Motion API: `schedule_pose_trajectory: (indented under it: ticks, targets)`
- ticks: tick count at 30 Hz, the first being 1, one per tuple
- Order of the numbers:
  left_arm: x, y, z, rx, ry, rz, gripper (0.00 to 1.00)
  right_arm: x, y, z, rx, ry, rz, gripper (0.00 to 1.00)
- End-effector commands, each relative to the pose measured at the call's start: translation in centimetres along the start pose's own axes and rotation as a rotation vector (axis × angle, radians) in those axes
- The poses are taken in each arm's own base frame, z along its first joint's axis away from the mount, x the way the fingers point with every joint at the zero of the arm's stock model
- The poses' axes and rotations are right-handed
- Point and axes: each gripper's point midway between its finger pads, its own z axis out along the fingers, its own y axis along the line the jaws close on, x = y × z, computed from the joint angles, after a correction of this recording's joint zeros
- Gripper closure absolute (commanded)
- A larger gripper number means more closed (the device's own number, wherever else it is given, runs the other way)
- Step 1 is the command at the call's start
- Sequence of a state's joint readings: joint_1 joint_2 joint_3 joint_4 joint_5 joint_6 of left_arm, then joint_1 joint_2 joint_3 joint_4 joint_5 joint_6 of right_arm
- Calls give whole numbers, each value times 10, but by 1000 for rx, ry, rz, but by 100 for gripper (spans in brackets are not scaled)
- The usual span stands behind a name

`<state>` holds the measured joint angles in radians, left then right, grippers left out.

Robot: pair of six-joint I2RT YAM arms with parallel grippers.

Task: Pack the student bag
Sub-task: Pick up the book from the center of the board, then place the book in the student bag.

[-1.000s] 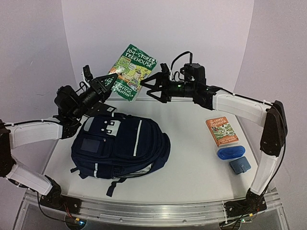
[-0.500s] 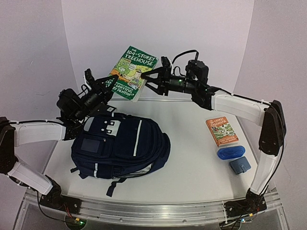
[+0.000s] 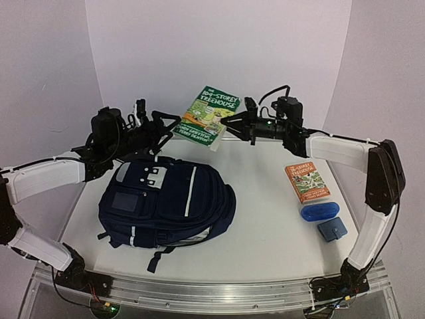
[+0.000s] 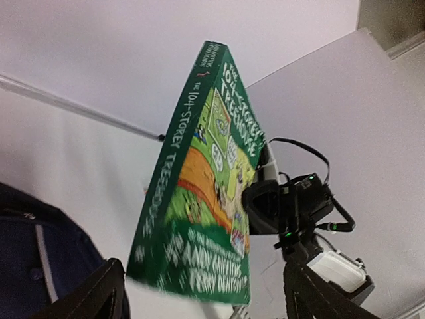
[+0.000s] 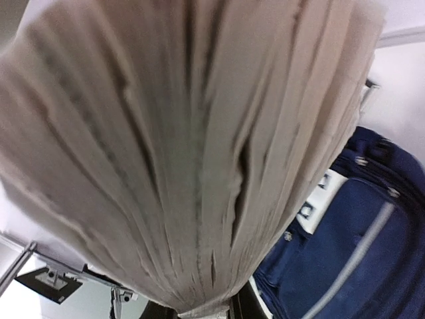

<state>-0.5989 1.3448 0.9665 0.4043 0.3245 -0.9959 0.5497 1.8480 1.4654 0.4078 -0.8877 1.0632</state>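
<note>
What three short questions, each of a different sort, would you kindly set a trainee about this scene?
1. Which arm's jaws grip the green book in mid-air?
2. True or false: the orange book lies beside the blue case.
3. The student bag is: A. on the left half of the table; B. on its right half; C. held in the air.

Key: 1 the right arm; 2 true; 3 A.
</note>
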Motion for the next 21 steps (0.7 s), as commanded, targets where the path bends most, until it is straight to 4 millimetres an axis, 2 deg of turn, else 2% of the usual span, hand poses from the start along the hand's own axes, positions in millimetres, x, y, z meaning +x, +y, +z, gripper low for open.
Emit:
schedule_pose_trajectory:
  ticks: [1, 5, 8, 10, 14, 16, 21]
  targets:
    - [0, 7, -19, -199, 74, 153, 15, -43, 42, -68, -49, -135, -90, 100]
    - [28, 43, -13, -392, 252, 244, 16, -42, 13, -111, 21, -155, -18, 100]
    - [61, 49, 3, -449, 396, 352, 19, -37, -12, -141, 89, -165, 26, 100]
    - [92, 58, 13, -510, 511, 425, 20, -31, -26, -158, 129, -164, 45, 100]
    - [129, 69, 30, -636, 662, 539, 22, -18, -46, -179, 195, -137, 83, 100]
    - [154, 81, 40, -699, 738, 581, 23, -13, -55, -188, 212, -141, 103, 100]
    - [201, 93, 56, -786, 850, 726, 25, -5, -75, -208, 249, -168, 139, 100]
